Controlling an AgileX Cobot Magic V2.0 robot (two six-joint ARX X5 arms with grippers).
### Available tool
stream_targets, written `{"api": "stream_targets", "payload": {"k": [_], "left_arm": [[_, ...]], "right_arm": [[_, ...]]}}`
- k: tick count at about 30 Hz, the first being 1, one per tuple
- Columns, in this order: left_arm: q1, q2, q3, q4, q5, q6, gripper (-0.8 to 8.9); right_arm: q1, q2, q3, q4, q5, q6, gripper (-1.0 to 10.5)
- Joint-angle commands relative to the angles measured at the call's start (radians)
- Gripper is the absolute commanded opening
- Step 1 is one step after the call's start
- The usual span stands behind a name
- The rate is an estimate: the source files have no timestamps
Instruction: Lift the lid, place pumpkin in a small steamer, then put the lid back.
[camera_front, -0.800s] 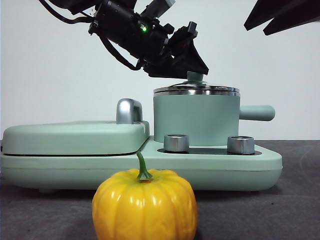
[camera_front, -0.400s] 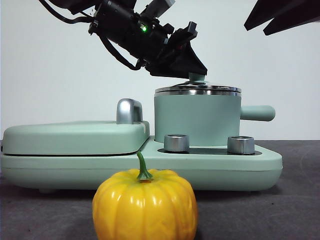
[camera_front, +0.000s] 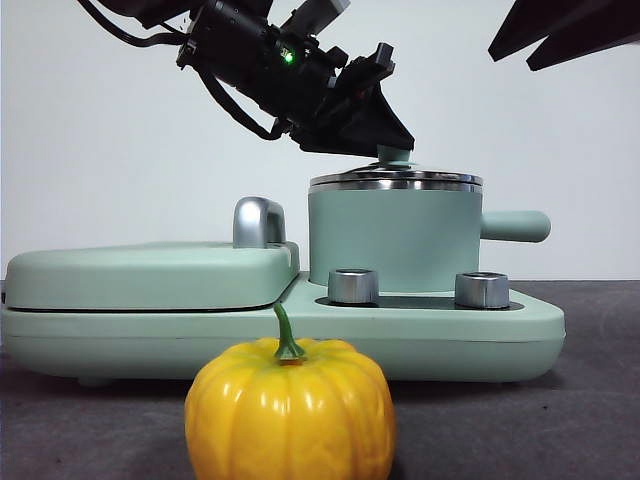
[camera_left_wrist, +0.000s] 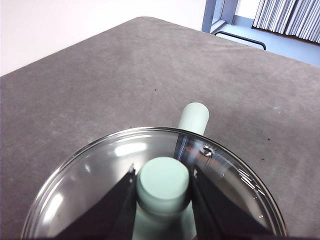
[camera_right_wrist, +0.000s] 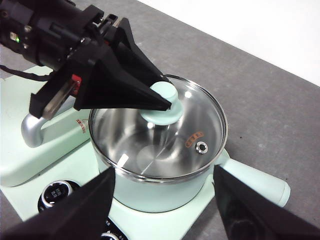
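Left gripper (camera_left_wrist: 162, 187): jaws clamped on lid (camera_front: 395, 180) knob, ready for lifting off small steamer (camera_front: 392, 240); right gripper (camera_right_wrist: 165, 200): spread wide, waiting.

In the front view we lose the bottom of the pumpkin (camera_front: 289, 410) below the picture's edge, and it covers part of the cooker base (camera_front: 520, 340) behind it. The left hand (camera_front: 385, 135) hides most of the lid's knob (camera_front: 394, 154), so only a sliver of mint green shows there. The right hand (camera_front: 520, 45) is a dark tip cut off at the top corner.

In the left wrist view the lid (camera_left_wrist: 100, 165) runs off the edge, and the small steamer's handle (camera_left_wrist: 194, 116) is partly hidden behind it. The print on the lid's glass (camera_right_wrist: 194, 138) is too small for us to read.
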Motion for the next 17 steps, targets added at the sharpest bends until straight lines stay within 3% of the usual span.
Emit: {"api": "stream_targets", "payload": {"k": [1, 12, 17], "left_arm": [[-0.010, -0.021, 0.026, 0.014, -0.004, -0.004, 0.08], [-0.007, -0.114, 0.032, -0.003, -0.008, -0.014, 0.08], [-0.006, -0.195, 0.032, -0.079, -0.069, -0.016, 0.08]], "right_arm": [[0.003, 0.004, 0.016, 0.009, 0.002, 0.003, 3.1], [0.003, 0.004, 0.016, 0.009, 0.002, 0.003, 3.1], [0.003, 0.004, 0.016, 0.009, 0.002, 0.003, 3.1]]}}
